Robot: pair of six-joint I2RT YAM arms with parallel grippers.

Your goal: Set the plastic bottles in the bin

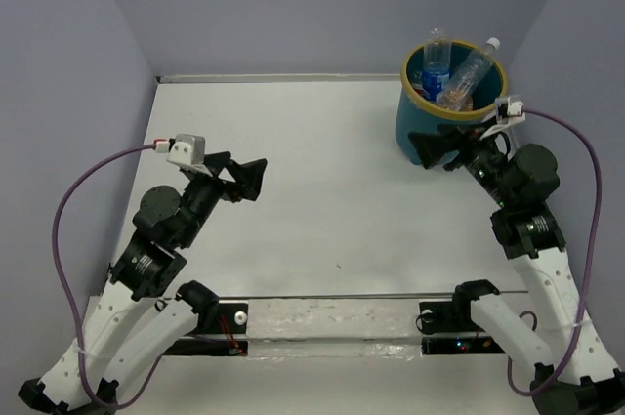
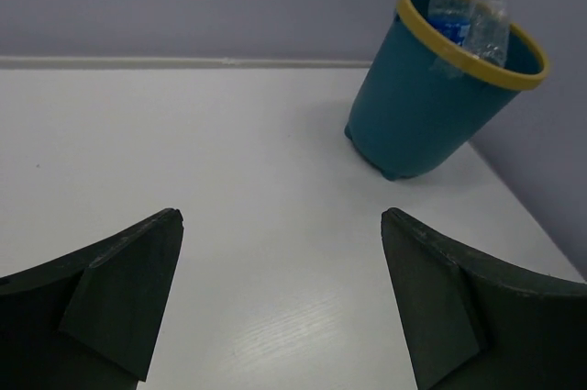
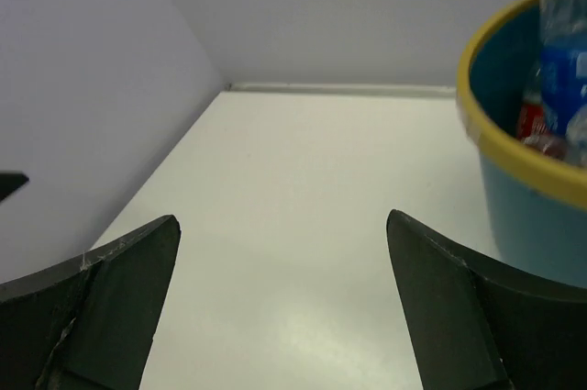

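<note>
Right claw (image 3: pixel 282 218) just beside the bin (image 3: pixel 532 216)

Wide-spread end effector (image 2: pixel 282 294) empty over table (image 2: pixel 183 151); bottles (image 2: pixel 470 14) stand inside teal bin (image 2: pixel 413 115)

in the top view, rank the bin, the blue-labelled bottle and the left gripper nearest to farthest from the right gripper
1. bin: right beside the right gripper, at the back right.
2. blue-labelled bottle: inside the bin, towards its far rim.
3. left gripper: far over on the left side.
</note>
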